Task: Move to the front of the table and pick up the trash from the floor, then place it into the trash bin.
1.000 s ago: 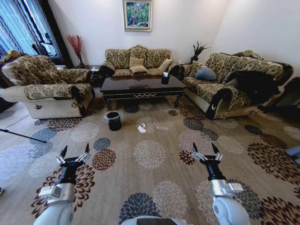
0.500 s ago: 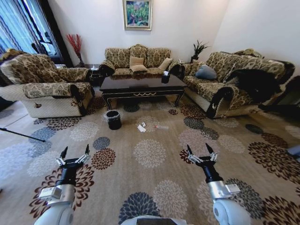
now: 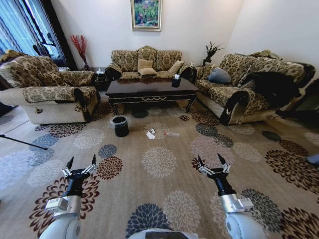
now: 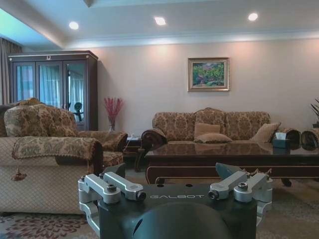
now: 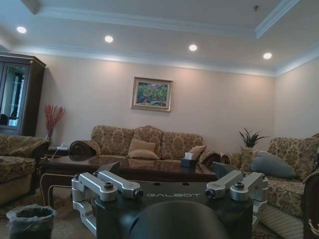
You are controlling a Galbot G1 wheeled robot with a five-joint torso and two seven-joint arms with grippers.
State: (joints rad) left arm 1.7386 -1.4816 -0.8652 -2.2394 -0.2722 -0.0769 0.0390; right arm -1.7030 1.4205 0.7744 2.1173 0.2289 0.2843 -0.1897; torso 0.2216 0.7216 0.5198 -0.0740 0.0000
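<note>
White paper sheet (image 3: 150,135): on the floral carpet (image 3: 159,164), 12 o'clock of robot.
Bottle (image 3: 172,134): 3 o'clock of sheet.
Trash bin (image 3: 119,126): 9 o'clock of sheet.
Table (image 3: 149,89): beyond.
Left gripper (image 3: 80,166): released, empty.
Right gripper (image 3: 210,164): released, empty.

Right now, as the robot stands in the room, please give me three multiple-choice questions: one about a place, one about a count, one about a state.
1. Where is the small round black trash bin?
A. on the carpet by the glossy dark wood table's front left leg
B. on the table
C. on the patterned sofa

2. How many arms reach over the carpet?
A. one
B. two
C. three

3. How are the left gripper and right gripper?
A. both open and empty
B. both shut on trash
C. one holds a bottle

Answers: 1 A, the bin stands on the floor there; 2 B, one arm at each side; 3 A, fingers spread, nothing between.
</note>
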